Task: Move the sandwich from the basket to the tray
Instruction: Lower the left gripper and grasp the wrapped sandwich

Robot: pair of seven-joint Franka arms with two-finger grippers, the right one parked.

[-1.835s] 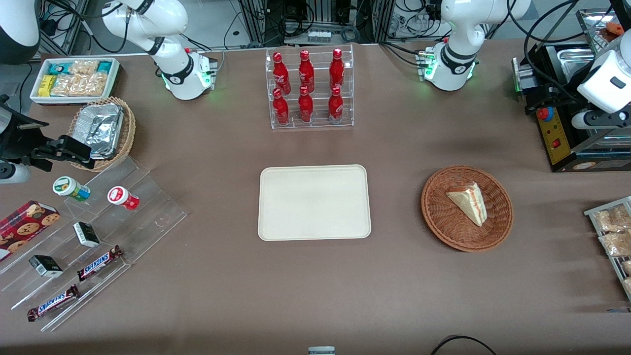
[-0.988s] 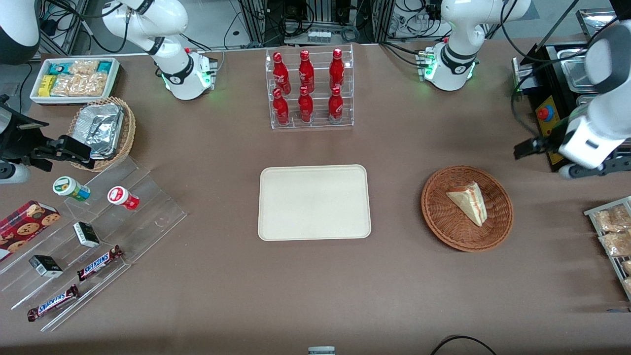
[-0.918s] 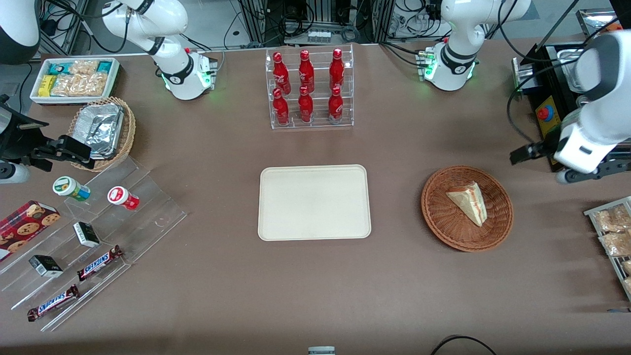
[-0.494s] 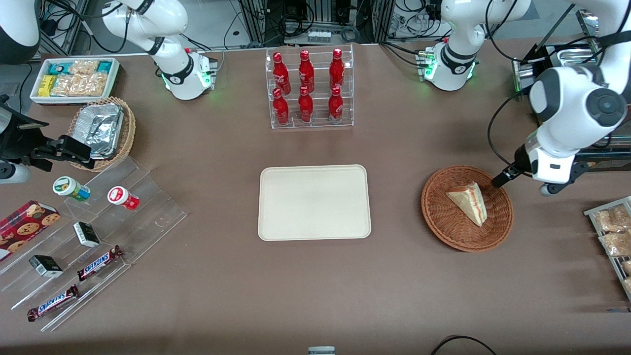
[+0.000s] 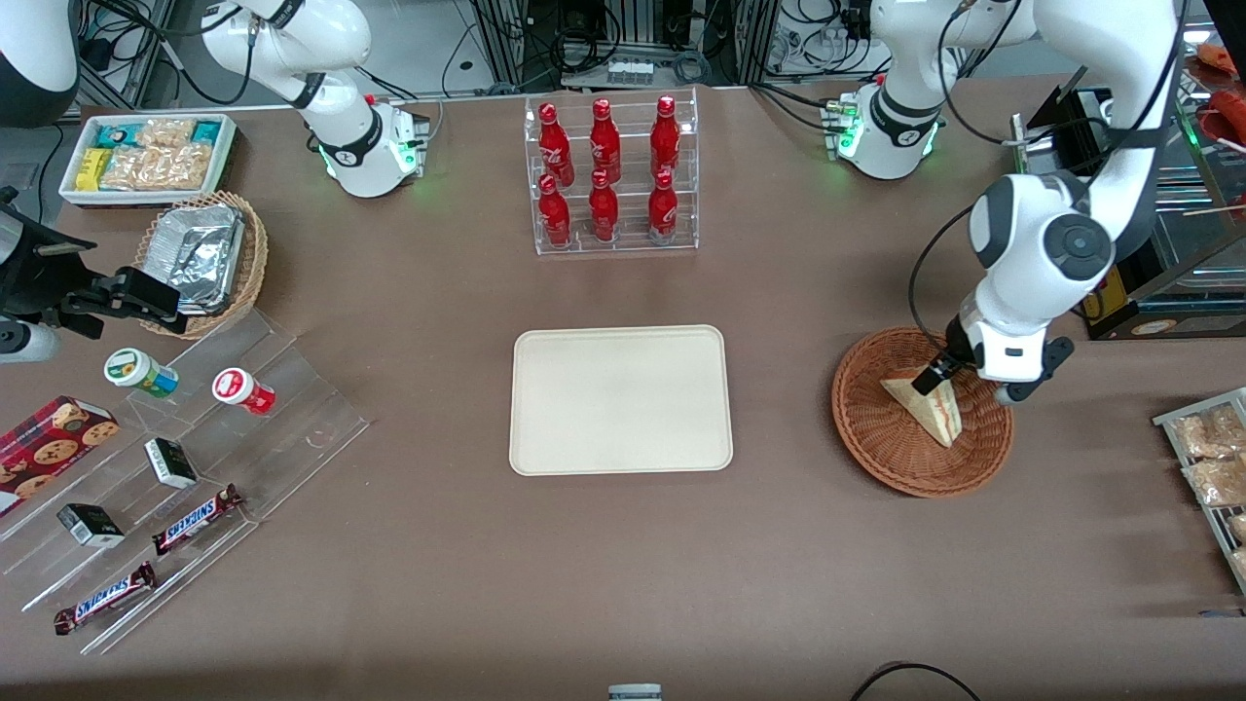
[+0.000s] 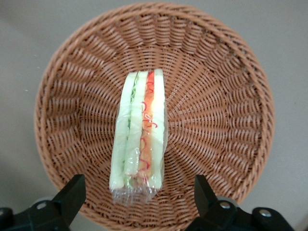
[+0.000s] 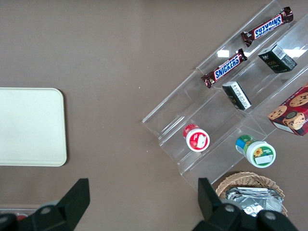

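The sandwich [image 5: 930, 407], a plastic-wrapped white-bread wedge with red and green filling, lies in the round reddish-brown wicker basket [image 5: 876, 438]. In the left wrist view the sandwich [image 6: 139, 134] lies along the middle of the basket [image 6: 216, 96]. The left gripper [image 5: 949, 375] hovers above the basket over the sandwich's wide end. Its fingers are open wide, one on each side of the sandwich, and touch nothing; the gripper [image 6: 139, 199] shows in the left wrist view too. The cream-white tray [image 5: 621, 399] lies flat at the table's middle, bare, and shows in the right wrist view [image 7: 29, 126].
A clear rack of red bottles [image 5: 610, 175] stands farther from the front camera than the tray. A black machine [image 5: 1119, 243] and a rack of snack packets [image 5: 1212, 467] sit at the working arm's end. Clear stepped shelves of snacks [image 5: 165, 467] lie toward the parked arm's end.
The left arm has swung in from the working arm's end of the table and come down over the basket. The sandwich, basket and tray have not moved.
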